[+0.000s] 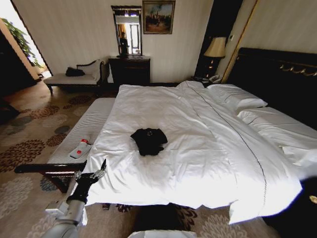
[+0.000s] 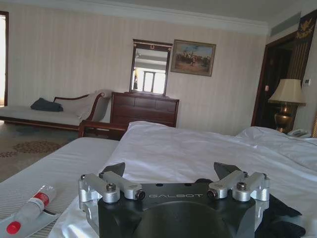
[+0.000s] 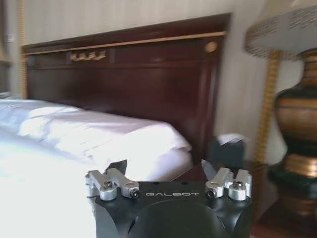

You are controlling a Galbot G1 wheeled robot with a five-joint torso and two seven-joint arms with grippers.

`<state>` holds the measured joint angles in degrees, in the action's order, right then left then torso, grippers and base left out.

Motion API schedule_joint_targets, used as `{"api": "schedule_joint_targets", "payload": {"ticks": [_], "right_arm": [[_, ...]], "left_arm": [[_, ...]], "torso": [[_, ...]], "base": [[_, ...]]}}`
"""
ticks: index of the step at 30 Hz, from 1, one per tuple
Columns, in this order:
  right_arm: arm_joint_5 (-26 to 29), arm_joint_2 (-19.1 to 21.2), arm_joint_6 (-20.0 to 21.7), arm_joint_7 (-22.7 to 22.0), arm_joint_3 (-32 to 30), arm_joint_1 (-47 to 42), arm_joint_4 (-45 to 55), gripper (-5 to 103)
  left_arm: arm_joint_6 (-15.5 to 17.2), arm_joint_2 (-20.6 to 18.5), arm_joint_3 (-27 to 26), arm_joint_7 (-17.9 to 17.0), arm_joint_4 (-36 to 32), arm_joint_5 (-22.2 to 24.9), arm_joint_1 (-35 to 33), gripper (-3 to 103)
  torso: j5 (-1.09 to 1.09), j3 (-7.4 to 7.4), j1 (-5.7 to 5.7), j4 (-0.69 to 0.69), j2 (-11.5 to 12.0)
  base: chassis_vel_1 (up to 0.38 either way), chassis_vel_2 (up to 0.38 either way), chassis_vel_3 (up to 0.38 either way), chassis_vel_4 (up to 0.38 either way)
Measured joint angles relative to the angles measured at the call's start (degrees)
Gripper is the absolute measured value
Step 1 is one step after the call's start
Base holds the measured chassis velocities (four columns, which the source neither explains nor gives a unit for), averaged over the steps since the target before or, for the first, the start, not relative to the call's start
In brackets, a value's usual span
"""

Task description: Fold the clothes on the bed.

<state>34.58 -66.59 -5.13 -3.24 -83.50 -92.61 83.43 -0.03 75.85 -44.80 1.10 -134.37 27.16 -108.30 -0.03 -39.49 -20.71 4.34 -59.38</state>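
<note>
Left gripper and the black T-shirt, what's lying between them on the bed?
Bare white duvet separates the left gripper from the black T-shirt, seen in the head view.

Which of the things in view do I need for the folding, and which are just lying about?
For the job:
black T-shirt, crumpled mid-bed
bed
left hand, open, at the bed's near corner
right hand, open, near the headboard

Lying about:
white bottle on the bench
lamp

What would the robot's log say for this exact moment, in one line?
T-shirt: crumpled on bed, unfolded | left end effector: open, at bed's near corner, apart from shirt | right end effector: open, near headboard
</note>
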Motion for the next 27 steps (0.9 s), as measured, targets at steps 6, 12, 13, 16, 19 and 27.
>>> {"api": "schedule_joint_targets", "payload": {"ticks": [6, 12, 13, 16, 19, 27], "right_arm": [[-1.5, -5.5, -0.2, -0.2, 3.7, -1.0, 7.3, 97], [-3.5, -9.7, -2.6, 0.6, 9.3, -4.0, 18.2, 100], [-4.2, -10.1, -2.8, 0.8, 10.0, -4.3, 19.4, 100], [-6.2, -11.1, -4.8, 1.9, 11.7, -4.7, 21.3, 100], [-8.3, -11.9, -6.9, 3.0, 13.1, -4.5, 21.7, 100], [-8.5, -12.2, -7.8, 3.6, 15.1, -5.4, 21.6, 100]], "left_arm": [[0.0, 0.0, -0.1, -0.1, -0.6, -0.1, -0.2, 100], [-0.1, 0.3, -0.6, 0.0, -0.8, -0.1, -0.8, 100], [-0.1, 0.3, -0.5, 0.0, -0.8, -0.2, -0.8, 100], [-0.1, 0.4, -0.3, 0.0, -0.8, -0.3, -0.7, 100], [-0.1, 0.5, -0.2, 0.0, -0.9, -0.4, -0.7, 100], [-0.1, 0.2, -0.4, 0.0, -0.8, -0.3, -0.7, 100]], "torso": [[-0.01, 0.00, -0.01, -0.02, 0.0], [-0.02, 0.00, -0.01, -0.01, 0.0], [-0.03, -0.01, -0.01, -0.02, 0.0], [-0.03, 0.00, -0.01, -0.02, 0.0], [-0.01, 0.00, -0.01, -0.01, 0.0], [-0.01, 0.00, 0.00, 0.00, 0.0]], "base": [[0.000, 0.000, 0.000, 0.000], [0.000, 0.000, 0.000, 0.000], [0.000, 0.000, 0.000, 0.000], [0.000, 0.000, 0.000, 0.000], [0.000, 0.000, 0.000, 0.000], [-0.008, 0.009, 0.006, -0.009]]}}
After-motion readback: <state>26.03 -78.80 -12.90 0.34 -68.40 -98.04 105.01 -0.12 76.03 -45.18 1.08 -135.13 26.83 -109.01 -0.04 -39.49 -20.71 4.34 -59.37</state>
